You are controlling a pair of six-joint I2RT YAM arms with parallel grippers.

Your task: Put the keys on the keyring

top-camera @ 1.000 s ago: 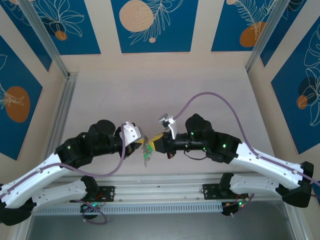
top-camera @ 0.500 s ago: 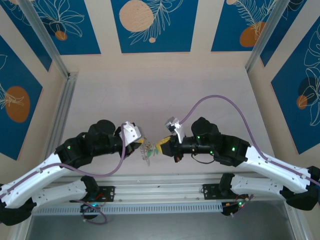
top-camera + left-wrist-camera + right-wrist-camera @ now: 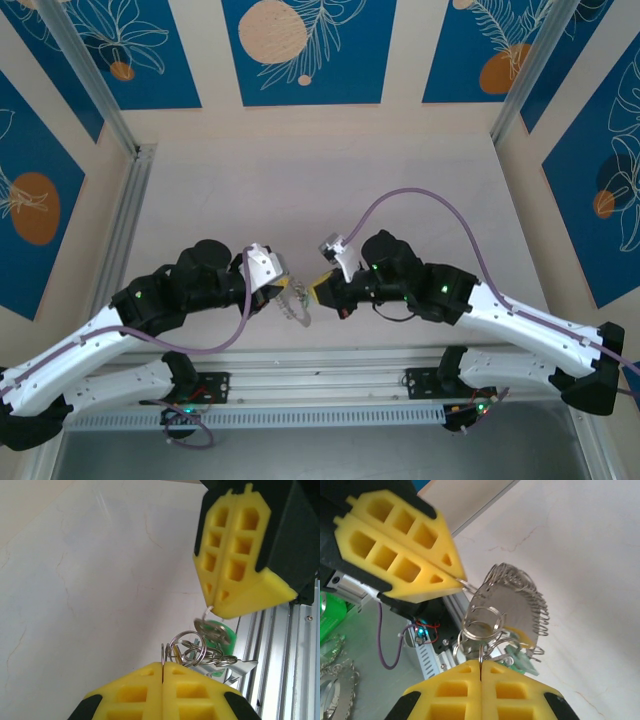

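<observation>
The keys (image 3: 512, 607) are bunched against a smooth, flat silver loop. A row of small wire rings stands along the loop's curved edge, and more small rings tangle below it. A bright green tag (image 3: 520, 661) sticks out under the loop. In the left wrist view the same bunch (image 3: 192, 652) is a knot of overlapping silver rings, with the green tag (image 3: 220, 634) behind it. I cannot count the keys.

The keyring (image 3: 469, 585) is this broad flat loop, hanging from the tip of the left gripper (image 3: 452, 575).

From above, the bunch (image 3: 297, 303) hangs in the air between the two grippers, over the near edge of the table (image 3: 300, 180) and close to the metal rail (image 3: 320, 385).

The left gripper (image 3: 287, 291) has its yellow fingers pressed fully together. In its own camera (image 3: 163, 667) a ring, seen edge-on, rises out of the seam between them.

The right gripper (image 3: 321, 290) is also fully closed. Its fingers (image 3: 480, 667) pinch one of the keys' small rings, which stands upright in the seam. In the left wrist view its tip (image 3: 216, 602) grips a short bit of wire just above the bunch.

The two tips nearly face each other, just apart, with the keys hanging between them.
</observation>
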